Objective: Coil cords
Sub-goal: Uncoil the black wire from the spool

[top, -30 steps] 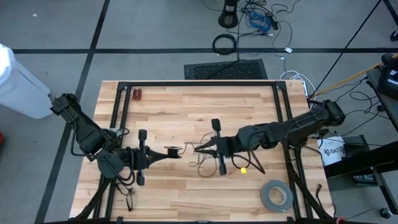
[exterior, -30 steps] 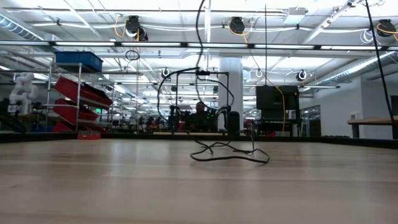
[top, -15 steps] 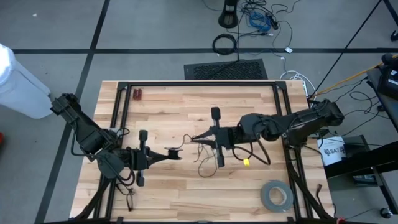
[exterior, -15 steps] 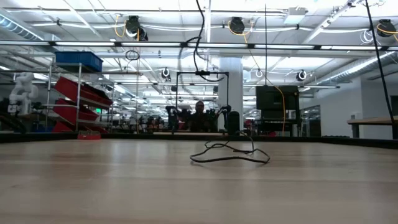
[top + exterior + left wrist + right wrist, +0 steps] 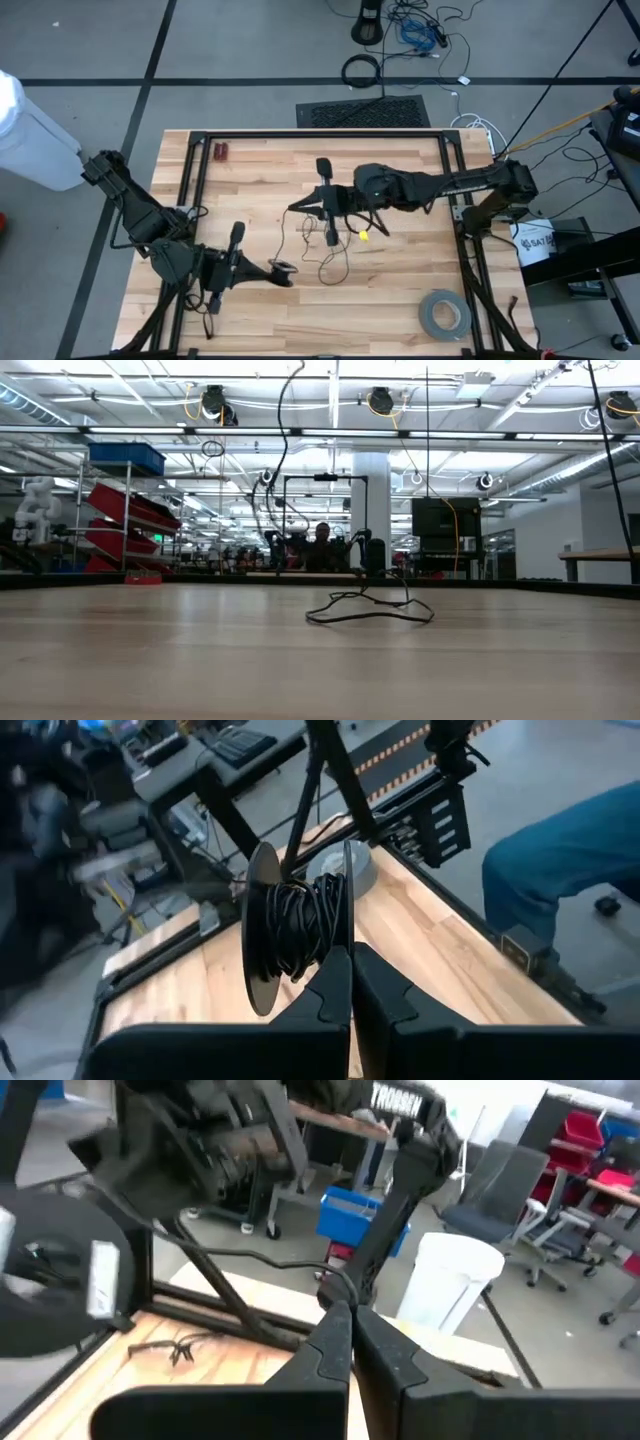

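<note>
My left gripper [image 5: 286, 277] is clamped shut on a small spool [image 5: 298, 927] wound with thin black cord [image 5: 322, 243], high over the table's [image 5: 400, 300] front-left. My right gripper [image 5: 295, 208] is pinched shut on that cord's strand at mid-table. From there it trails down in loose wiry loops on the wood between both grippers.
</note>
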`<state>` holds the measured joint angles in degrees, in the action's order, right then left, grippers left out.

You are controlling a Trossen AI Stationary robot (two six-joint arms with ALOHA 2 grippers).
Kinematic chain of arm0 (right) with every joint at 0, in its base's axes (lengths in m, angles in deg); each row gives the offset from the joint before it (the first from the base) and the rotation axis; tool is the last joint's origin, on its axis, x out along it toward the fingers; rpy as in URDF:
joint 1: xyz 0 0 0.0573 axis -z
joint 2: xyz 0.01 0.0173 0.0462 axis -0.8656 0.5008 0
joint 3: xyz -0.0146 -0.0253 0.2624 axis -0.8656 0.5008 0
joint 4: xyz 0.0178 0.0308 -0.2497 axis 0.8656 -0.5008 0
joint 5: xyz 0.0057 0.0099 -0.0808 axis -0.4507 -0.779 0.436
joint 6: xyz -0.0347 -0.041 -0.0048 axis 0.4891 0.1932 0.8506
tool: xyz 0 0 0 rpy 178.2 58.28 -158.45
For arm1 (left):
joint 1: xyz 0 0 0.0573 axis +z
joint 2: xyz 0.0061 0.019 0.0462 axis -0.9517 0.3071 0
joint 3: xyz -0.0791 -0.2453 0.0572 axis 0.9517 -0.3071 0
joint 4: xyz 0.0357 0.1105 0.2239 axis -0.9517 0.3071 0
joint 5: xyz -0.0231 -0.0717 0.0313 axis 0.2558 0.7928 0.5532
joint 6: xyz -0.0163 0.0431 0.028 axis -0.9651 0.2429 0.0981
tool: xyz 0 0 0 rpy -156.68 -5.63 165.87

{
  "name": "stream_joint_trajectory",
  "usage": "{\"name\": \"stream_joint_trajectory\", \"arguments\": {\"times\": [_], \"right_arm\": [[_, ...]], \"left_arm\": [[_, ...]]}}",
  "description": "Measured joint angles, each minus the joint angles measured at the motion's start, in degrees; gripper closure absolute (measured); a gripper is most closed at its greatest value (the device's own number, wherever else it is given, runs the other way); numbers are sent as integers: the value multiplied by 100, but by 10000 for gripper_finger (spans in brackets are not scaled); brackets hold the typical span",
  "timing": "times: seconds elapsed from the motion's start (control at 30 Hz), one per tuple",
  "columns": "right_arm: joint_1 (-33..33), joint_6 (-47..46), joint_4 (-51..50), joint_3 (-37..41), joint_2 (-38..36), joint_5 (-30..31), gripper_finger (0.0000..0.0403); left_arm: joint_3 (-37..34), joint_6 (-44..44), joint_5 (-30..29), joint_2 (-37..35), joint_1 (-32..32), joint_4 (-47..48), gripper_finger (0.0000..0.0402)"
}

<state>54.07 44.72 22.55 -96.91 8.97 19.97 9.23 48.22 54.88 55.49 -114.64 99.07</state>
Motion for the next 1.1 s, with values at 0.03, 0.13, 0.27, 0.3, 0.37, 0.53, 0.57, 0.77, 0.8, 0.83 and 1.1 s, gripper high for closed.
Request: {"name": "stream_joint_trajectory", "arguments": {"times": [0.03,0.13,0.27,0.3,0.37,0.53,0.57,0.77,0.8,0.83,1.1], "right_arm": [[29,-34,74,0,59,-32,403],[72,-134,146,-1,209,-138,403],[69,-179,121,0,325,-140,403],[67,-210,88,0,325,-140,403],[65,-273,-2,0,321,-142,403],[8,-394,-421,0,320,-142,403],[-9,-432,-514,0,319,-142,403],[-155,-599,-1161,0,318,-107,403],[-184,-623,-1269,0,318,-105,403],[-216,-659,-1377,0,318,-102,403],[-527,-891,-2375,0,318,-89,403]], "left_arm": [[0,46,12,0,1,-11,402],[0,222,63,0,0,-91,401],[0,494,122,0,0,-355,402],[0,504,122,0,0,-365,402],[0,510,122,0,0,-384,401],[0,627,120,0,0,-495,402],[0,658,120,0,0,-540,402],[0,814,-3,0,0,-806,402],[0,838,-56,0,0,-836,402],[0,906,-99,0,0,-883,402],[0,932,-868,0,0,-1050,401]]}}
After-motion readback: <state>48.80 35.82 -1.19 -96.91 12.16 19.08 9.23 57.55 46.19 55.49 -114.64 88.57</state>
